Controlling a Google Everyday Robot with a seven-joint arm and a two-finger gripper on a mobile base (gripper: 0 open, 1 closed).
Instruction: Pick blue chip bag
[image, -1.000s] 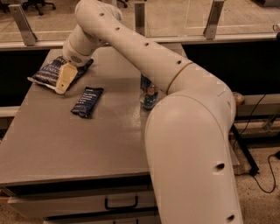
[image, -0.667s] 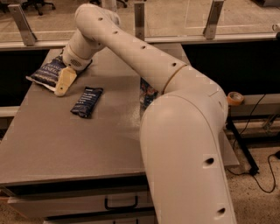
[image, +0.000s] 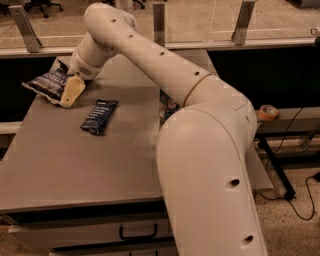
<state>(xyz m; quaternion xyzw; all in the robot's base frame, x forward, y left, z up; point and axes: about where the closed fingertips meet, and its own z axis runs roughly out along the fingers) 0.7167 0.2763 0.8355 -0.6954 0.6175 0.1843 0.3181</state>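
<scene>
Upper left of frame: gripper (image: 70, 94) overlaps the blue chip bag (image: 44, 83) on the grey table (image: 75, 165) — whether it grips cannot be told; flat dark packet (image: 98, 116) nearby.

The blue chip bag (image: 46, 82) is big, puffy and crinkly. It is dark blue with white letters on it (too small to read). It lies near the far left corner of the surface (image: 75, 160). Its left end pokes out past the edge. The hand (image: 71, 93) rests against the bag's right side.
</scene>
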